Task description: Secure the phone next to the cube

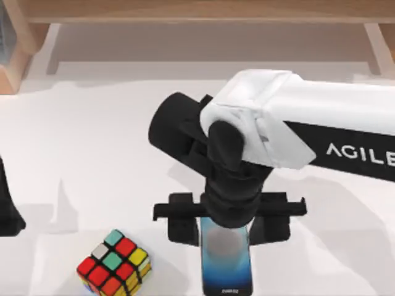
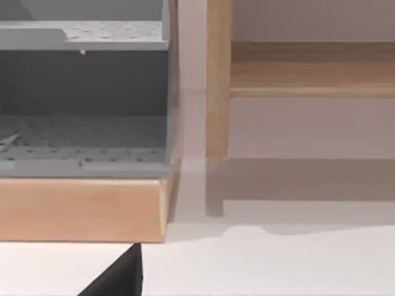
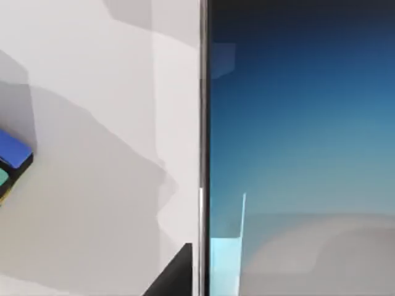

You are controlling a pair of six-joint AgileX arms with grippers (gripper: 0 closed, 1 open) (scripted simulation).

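Note:
The phone (image 1: 227, 262), slim with a grey-to-blue screen, lies lengthwise near the table's front edge, and its screen (image 3: 296, 123) looms close in the right wrist view. To its left sits the cube (image 1: 115, 264), with one corner (image 3: 11, 154) showing in the right wrist view; a bare strip of table separates the two. My right gripper (image 1: 225, 231) hangs over the phone's far end, its black fingers (image 1: 183, 229) pressed against both long edges, shut on the phone. My left gripper (image 1: 7, 209) is parked at the table's left edge.
A wooden shelf frame (image 1: 203, 12) runs along the back of the white table (image 1: 92, 142). In the left wrist view, a grey perforated rack (image 2: 80, 92) on a wooden base and a wooden post (image 2: 217, 80) stand ahead. Open table lies left of the right arm.

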